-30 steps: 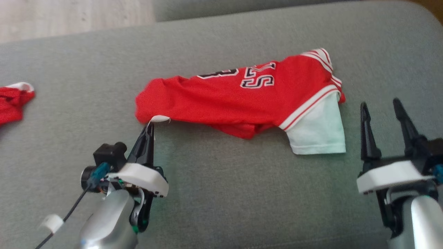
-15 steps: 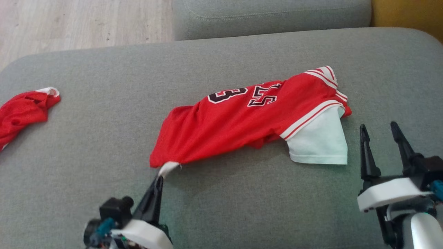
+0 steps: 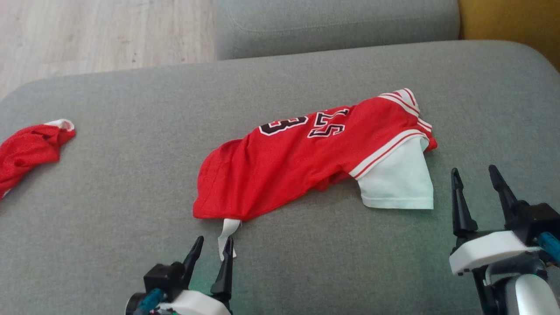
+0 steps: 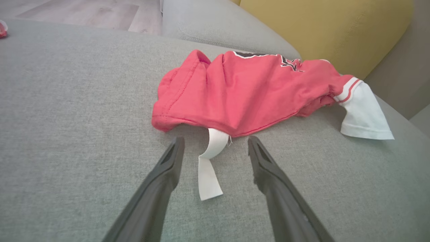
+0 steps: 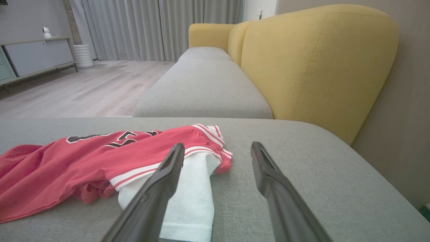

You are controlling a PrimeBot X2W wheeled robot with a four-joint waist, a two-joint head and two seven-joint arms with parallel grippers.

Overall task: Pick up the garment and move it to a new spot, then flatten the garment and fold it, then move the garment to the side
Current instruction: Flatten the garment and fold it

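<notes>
Garment (image 3: 302,162), a red jersey with numbers, lies crumpled mid-cushion on the grey sofa seat (image 3: 131,183), not flat yet. Its long axis runs diagonally in the head view: hem end near-left, white sleeve (image 3: 398,186) and striped trim far-right. The hem points at our left gripper (image 3: 214,239), which sits just beside it on the near side, fingers spread, holding nothing. A white strip (image 3: 227,229) hanging from the hem lies on the seat between the two fingers, not pinched. Our right gripper (image 3: 474,170) is also spread wide and empty, just right of the sleeve and apart from it. We judge each arm has its own end: left nearer the hem, right nearer the sleeve. Flattening likely means pulling along that diagonal. A second red piece (image 3: 26,148) lies well apart at far left.
</notes>
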